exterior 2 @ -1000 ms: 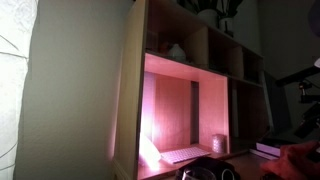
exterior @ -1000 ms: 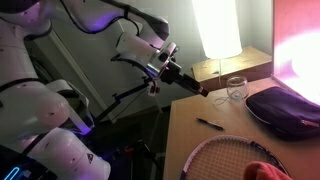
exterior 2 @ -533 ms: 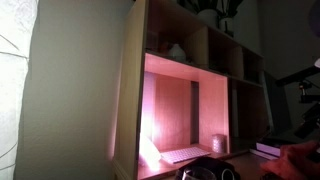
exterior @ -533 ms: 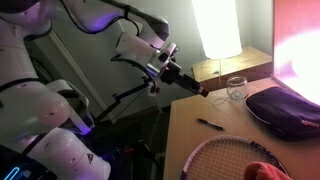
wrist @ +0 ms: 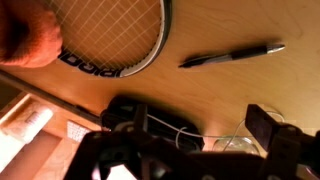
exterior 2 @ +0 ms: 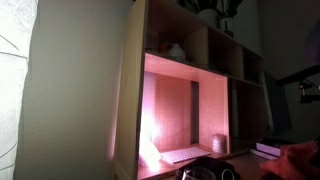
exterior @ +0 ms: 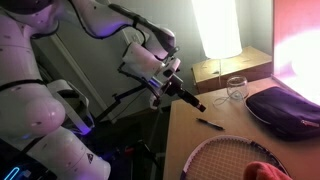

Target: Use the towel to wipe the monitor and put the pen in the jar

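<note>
My gripper [exterior: 198, 104] hangs by the desk's [exterior: 190, 145] left edge, fingers spread wide and grasping nothing. The towel [exterior: 258, 172], a soft orange-salmon terry lump, lies on the racket [exterior: 222, 152] head at the near edge. The slim dark pen [exterior: 209, 124] lies flat on bare wood, apart from the small clear glass jar [exterior: 236, 88] farther back. The monitor [exterior: 300, 40] glows pinkish-white at far right.

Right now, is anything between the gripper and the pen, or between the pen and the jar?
Nothing but a thin pale cord. The open gripper hangs near the desk edge, only bare wood between it and the pen. The cord lies between pen and jar; the navy pouch and racket lie off to the sides.
</note>
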`<state>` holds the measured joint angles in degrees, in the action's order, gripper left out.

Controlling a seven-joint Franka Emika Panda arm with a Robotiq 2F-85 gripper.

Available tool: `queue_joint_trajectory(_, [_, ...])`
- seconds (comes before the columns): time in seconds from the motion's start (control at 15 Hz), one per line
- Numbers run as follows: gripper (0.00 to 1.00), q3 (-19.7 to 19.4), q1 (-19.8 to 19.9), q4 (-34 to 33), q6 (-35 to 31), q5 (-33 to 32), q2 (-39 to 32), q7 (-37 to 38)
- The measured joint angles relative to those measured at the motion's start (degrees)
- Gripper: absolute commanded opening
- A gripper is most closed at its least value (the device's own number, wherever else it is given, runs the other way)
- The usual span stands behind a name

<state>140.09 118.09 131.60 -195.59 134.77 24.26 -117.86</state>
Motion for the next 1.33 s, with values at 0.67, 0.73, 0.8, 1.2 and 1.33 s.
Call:
queue_joint_trajectory(0.67, [1.0,9.1,13.0,-2.5,8.0,10.2,2.5,1.5])
queue_joint_trajectory(0.73, [1.0,9.1,13.4,-2.5,8.5,10.8,2.5,2.2])
queue_joint_trajectory(0.8, [1.0,9.0,13.6,-2.6,8.6,11.2,2.5,3.2])
queue_joint_trajectory(1.2, [1.0,9.0,15.0,-2.6,8.8,13.3,3.4,9.6])
queue_joint_trajectory(1.33, [1.0,9.0,16.0,-2.6,8.8,14.0,3.8,11.8])
